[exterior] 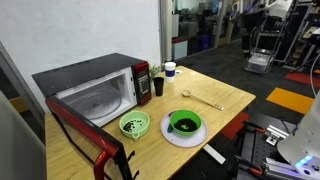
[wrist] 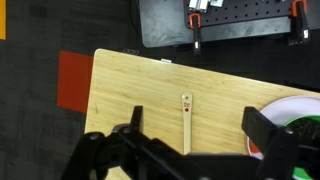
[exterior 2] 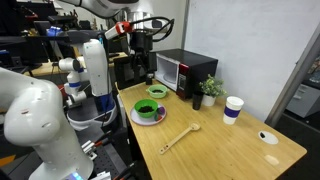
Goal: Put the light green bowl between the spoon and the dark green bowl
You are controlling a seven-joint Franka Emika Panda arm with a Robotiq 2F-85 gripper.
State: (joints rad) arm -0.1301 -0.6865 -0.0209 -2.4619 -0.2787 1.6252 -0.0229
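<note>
The light green bowl [exterior: 134, 124] [exterior 2: 157, 92] sits on the wooden table in front of the open microwave. The dark green bowl [exterior: 185, 124] [exterior 2: 148, 109] rests on a white plate [exterior: 184, 139] beside it. The pale spoon [exterior: 207, 100] [exterior 2: 180, 136] lies flat further along the table. In the wrist view the spoon [wrist: 186, 118] lies below my gripper [wrist: 200, 130], which is open, empty and high above the table. The plate's edge [wrist: 296, 104] shows at the right there. In an exterior view my gripper [exterior 2: 146, 66] hangs off to the side of the bowls.
A microwave [exterior: 95, 90] with its red door open stands at the table's end. A white pot with a plant [exterior: 158, 86] and a white cup [exterior: 170, 70] stand near it. A white stick [exterior: 214, 154] lies at the table's edge.
</note>
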